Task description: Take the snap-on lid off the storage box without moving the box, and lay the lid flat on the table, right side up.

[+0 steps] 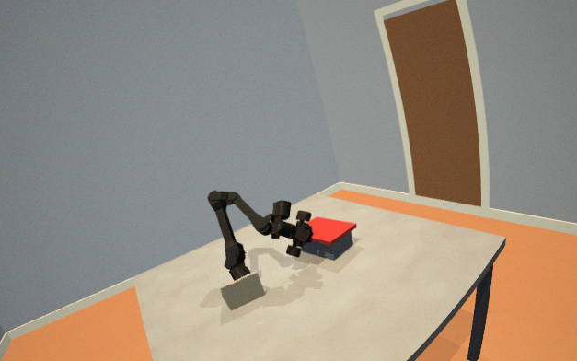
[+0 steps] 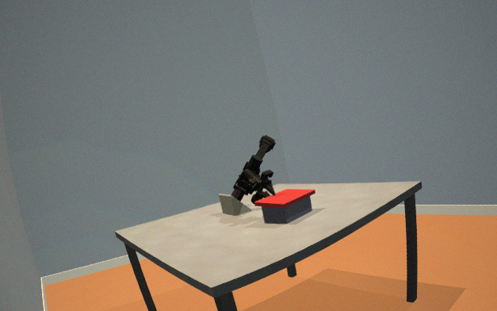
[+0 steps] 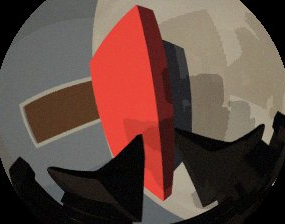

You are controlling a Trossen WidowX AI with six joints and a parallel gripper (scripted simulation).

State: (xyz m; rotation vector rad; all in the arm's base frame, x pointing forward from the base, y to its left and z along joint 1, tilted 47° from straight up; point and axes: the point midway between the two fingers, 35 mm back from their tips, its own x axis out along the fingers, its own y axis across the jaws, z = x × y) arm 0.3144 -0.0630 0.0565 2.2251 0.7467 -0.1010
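Note:
The red lid (image 1: 333, 227) (image 2: 289, 196) (image 3: 125, 75) sits right side up on top of the dark blue-grey storage box (image 1: 343, 246) (image 2: 299, 209) (image 3: 182, 95), which stands on the table (image 1: 405, 285) (image 2: 170, 246). My gripper (image 1: 310, 233) (image 2: 272, 194) (image 3: 157, 135) reaches in low from the side of the arm's base and is open around the lid's near edge. In the wrist view one finger is over the lid's top face and the other is under its rim, beside the box. Whether the lid's near edge is slightly raised cannot be told.
The arm stands on a grey wedge-shaped base (image 1: 243, 292) (image 2: 230, 205), on the gripper's side of the box. The table's dark edge (image 1: 460, 301) (image 2: 329, 246) runs beyond the box. A brown door (image 1: 432, 106) (image 3: 63, 110) is in the wall behind.

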